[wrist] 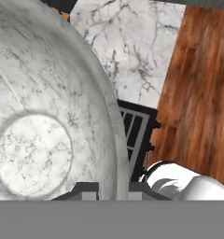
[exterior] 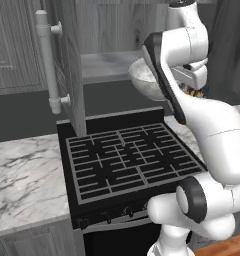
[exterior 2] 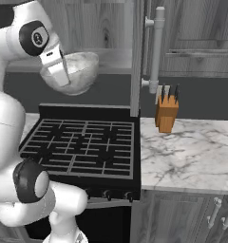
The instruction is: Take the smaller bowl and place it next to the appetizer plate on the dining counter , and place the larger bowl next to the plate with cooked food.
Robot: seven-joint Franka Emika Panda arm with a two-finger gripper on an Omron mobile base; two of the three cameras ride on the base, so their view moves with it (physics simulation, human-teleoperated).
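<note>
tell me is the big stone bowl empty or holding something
Empty. The hand view looks straight into the larger bowl, showing only its pale speckled bottom; it hangs above the stove.

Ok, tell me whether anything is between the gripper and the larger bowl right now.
Nothing visible. The gripper already holds the larger bowl by its rim, one finger on each side of the wall in the hand view, and carries it in the air above the stove. The dining counter is in sight, but the blue plate is not.

The large bowl gripped at its rim by the claw looks like speckled grey-white stone, smooth inside. Below it lie matt black stove grates, a veined marble counter, and a wooden counter.
</note>
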